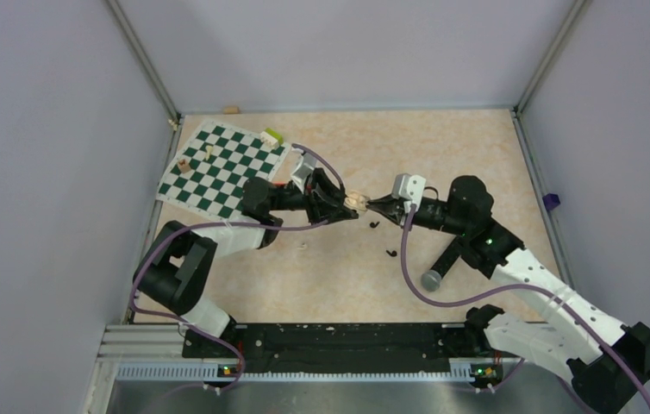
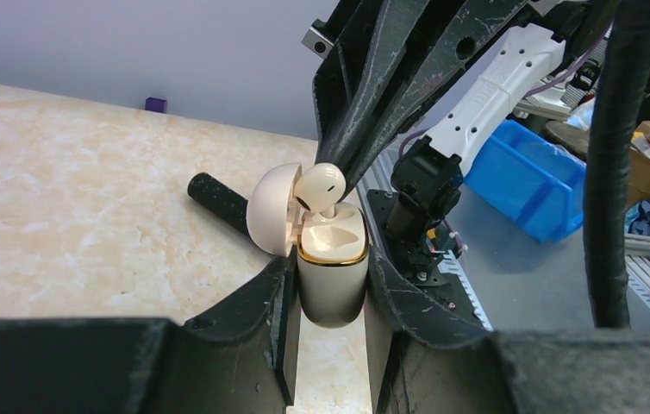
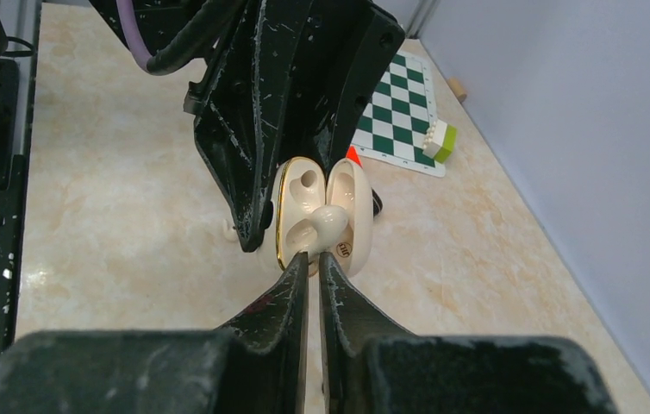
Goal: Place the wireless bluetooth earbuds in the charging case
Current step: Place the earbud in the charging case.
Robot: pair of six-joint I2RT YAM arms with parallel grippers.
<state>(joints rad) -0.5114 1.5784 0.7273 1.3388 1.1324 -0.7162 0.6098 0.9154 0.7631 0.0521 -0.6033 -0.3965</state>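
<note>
Left wrist view, dead centre: left gripper (image 2: 328, 269) is clamped on the cream charging case (image 2: 332, 297), which is upright with its lid flipped open toward frame-left. Right gripper (image 3: 313, 261) is pinching one earbud (image 2: 320, 185) right over the socket, stem pointing down into it. My guess is it needs a straight push down along the stem.

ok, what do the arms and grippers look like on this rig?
Both the left arm and right arm: black joint housings, white link shells, a purple cable running alongside each. Fingers of left gripper and right gripper: black tapered wedges, scuffed with pale scratches. A green light on the right arm.
</note>
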